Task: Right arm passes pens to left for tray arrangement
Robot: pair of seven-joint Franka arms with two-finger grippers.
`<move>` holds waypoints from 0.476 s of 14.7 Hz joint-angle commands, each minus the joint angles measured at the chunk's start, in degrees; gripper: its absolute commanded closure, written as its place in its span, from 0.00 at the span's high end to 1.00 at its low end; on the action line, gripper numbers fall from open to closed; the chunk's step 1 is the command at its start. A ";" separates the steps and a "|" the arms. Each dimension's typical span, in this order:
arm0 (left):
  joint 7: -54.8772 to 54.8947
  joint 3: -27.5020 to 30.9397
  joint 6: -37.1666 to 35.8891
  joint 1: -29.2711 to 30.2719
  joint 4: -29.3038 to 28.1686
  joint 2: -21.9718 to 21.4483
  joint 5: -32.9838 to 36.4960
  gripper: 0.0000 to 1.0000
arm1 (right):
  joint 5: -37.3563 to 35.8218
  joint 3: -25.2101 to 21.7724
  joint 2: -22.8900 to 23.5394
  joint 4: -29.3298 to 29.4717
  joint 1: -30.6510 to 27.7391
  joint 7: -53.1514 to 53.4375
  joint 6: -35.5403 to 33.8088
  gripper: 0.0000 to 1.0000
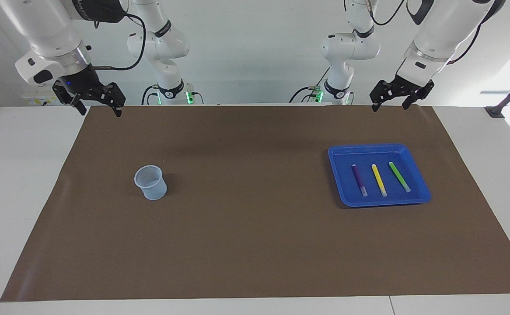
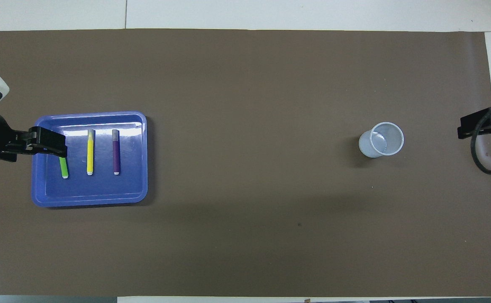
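We find all three pens lying in the blue tray [image 1: 419, 173], which sits on the brown mat [image 1: 255, 245] toward the left arm's end of the counter: the purple pen [image 1: 358, 179], the yellow pen [image 1: 379, 179] and the green pen [image 1: 399, 176] rest side by side, apart from one another and roughly parallel, greyish ends pointing away from the robots. We read that neat row as the arrangement the task asks for, so the work looks finished or very nearly so. The small translucent cup [image 1: 150, 182] stands upright toward the right arm's end, and we see nothing in it. The left end effector [image 1: 389, 101] hangs raised over the mat's edge nearest the robots, fingers spread wide and holding nothing; seen from overhead it overlaps the tray's rim and hides part of the green pen only because it is high. The right end effector [image 1: 97, 104] waits over its own corner of the mat, likewise wide and empty.
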 commanded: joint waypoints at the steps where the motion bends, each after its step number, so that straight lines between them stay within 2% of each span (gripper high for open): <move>1: 0.65 0.35 -0.40 -0.13 0.06 -0.85 -0.70 1.00 | -0.07 0.30 -1.09 -1.16 -0.68 -1.62 0.43 1.00; 7: 0.92 0.44 0.21 0.48 -0.12 -0.94 -0.70 1.00 | -0.07 0.30 -1.09 -1.16 -0.68 -1.62 0.43 1.00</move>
